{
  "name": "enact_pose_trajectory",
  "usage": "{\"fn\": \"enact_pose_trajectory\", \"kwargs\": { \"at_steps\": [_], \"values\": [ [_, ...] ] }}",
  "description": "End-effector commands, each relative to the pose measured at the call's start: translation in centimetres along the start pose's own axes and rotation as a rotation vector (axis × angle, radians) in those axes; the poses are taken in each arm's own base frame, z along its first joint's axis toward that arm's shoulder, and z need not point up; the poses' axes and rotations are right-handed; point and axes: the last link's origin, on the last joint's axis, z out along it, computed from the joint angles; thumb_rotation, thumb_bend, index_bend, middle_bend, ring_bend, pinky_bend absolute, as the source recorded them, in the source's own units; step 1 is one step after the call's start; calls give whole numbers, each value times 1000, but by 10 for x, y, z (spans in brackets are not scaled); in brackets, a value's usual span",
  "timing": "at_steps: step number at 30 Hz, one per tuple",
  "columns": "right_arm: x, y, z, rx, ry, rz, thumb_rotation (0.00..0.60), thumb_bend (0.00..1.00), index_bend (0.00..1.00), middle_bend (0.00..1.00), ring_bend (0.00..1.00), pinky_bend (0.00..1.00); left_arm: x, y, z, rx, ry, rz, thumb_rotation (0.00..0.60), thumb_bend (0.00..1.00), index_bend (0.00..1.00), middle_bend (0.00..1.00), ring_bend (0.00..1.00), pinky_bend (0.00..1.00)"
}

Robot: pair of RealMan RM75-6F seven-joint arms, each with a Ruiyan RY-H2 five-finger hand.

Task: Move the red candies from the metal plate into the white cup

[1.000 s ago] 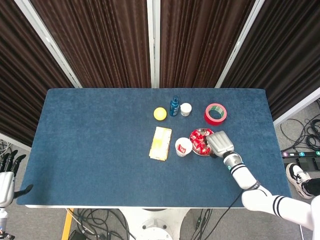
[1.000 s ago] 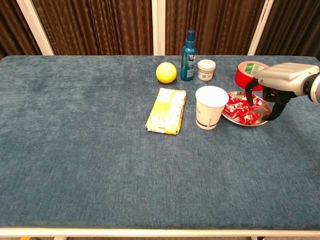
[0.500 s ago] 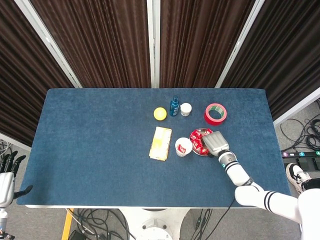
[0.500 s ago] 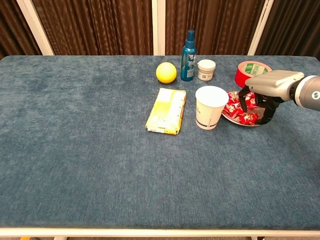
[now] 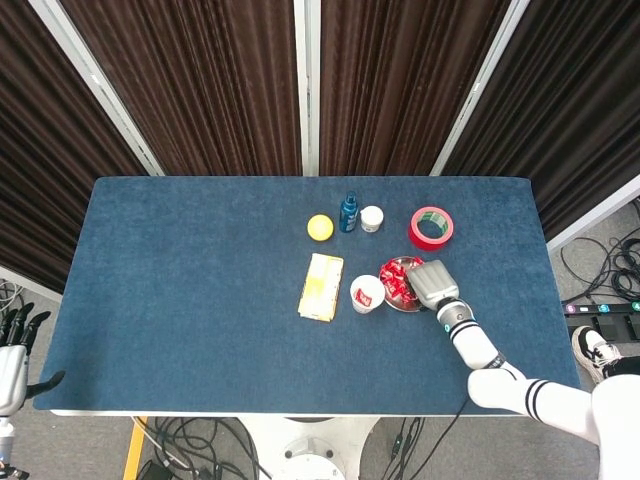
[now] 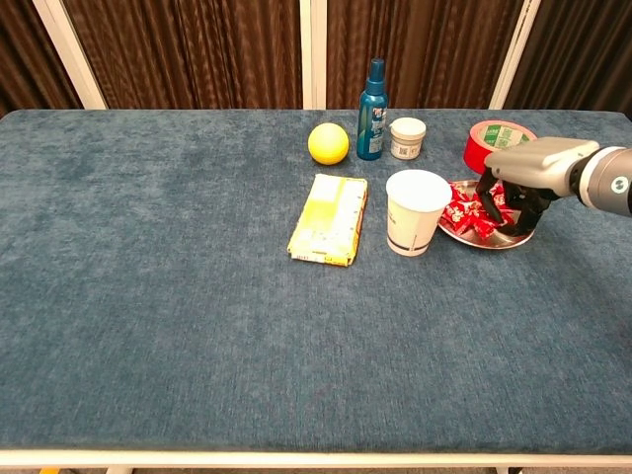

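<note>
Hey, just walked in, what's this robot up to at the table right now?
It is working on getting red candies from a metal plate into the white cup beside it. The right hand is down over the plate with its fingers curled in among the candies; whether it has gripped one cannot be told. The cup stands upright just left of the plate. The left hand hangs off the table's left edge, holding nothing.

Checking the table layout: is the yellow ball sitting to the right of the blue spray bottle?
No, in the chest view the yellow ball sits just left of the blue spray bottle.
</note>
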Motion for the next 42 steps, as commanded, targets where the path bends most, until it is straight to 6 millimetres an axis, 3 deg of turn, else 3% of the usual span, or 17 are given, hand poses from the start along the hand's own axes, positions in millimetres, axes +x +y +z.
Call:
{"fn": "enact_pose_trajectory", "kwargs": {
  "at_steps": [1, 7, 12, 19, 26, 31, 36, 42],
  "values": [
    [20, 7, -9, -8, 71, 43, 600, 327, 628, 977, 952, 1000, 0, 0, 0, 0, 1, 0, 600, 0, 224, 169, 91, 163],
    [75, 7, -37, 45, 247, 118, 600, 327, 629, 978, 951, 1000, 3, 1, 0, -5, 9, 2, 600, 0, 225, 169, 91, 163],
    [95, -13, -47, 138, 276, 138, 600, 327, 629, 977, 948, 1000, 4, 3, 0, -9, 12, 2, 600, 0, 225, 169, 91, 163],
    [77, -46, -31, 204, 188, 93, 600, 326, 619, 978, 946, 1000, 3, 0, -3, 5, 8, -1, 600, 0, 224, 169, 91, 163],
    [63, -57, -18, 201, 136, 65, 600, 326, 581, 977, 943, 1000, 3, -2, -5, 12, 10, -4, 600, 0, 224, 169, 91, 163],
    [59, -60, -14, 197, 127, 59, 600, 302, 446, 977, 938, 1000, 2, -4, -6, 17, 13, -4, 600, 0, 225, 169, 90, 163],
    [59, -59, -16, 195, 130, 72, 600, 153, 295, 977, 934, 1000, 2, -5, -6, 20, 18, -5, 600, 0, 224, 169, 91, 163],
    [59, -61, -17, 197, 128, 77, 600, 93, 241, 977, 932, 1000, 1, -4, -5, 14, 21, -8, 600, 0, 225, 170, 91, 163]
  ]
}}
